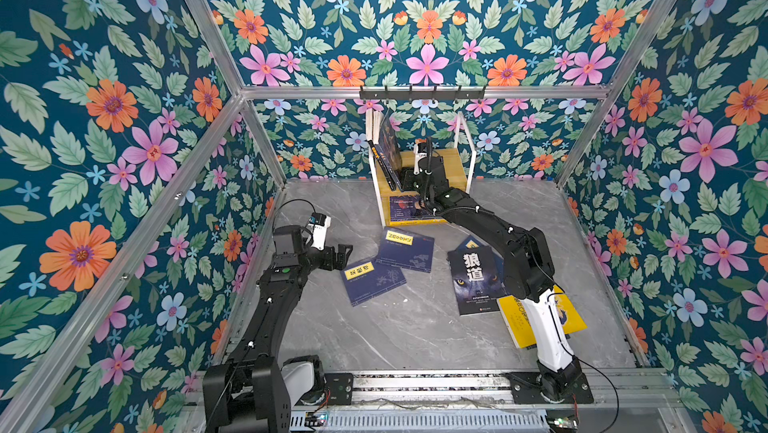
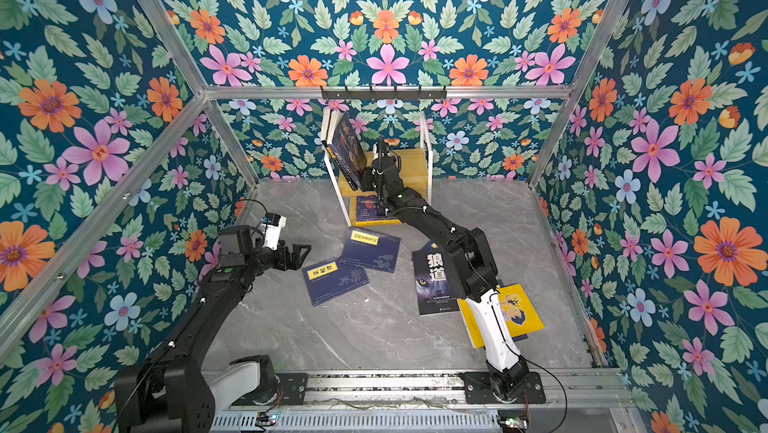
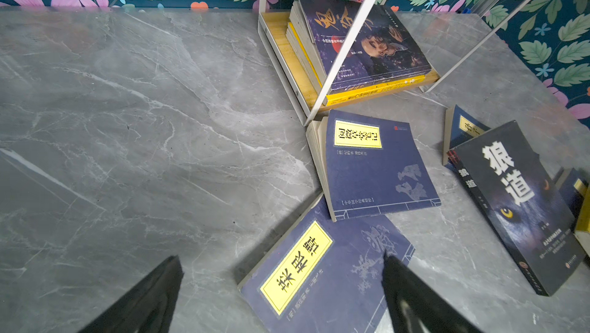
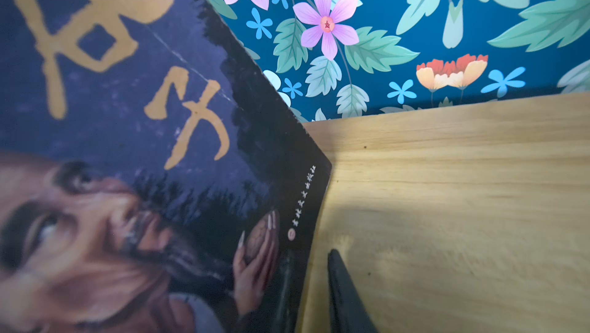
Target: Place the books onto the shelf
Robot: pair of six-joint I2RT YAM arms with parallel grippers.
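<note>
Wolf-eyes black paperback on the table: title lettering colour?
White, on the black wolf-eyes paperback; clearest in the left wrist view.

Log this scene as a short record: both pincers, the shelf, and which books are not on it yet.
left pincer: open, beside navy book
right pincer: shut on face book, which leans on top board
lower tier: flat stack
on table: navy book, second navy book, wolf book, yellow book partly under the right arm
</note>
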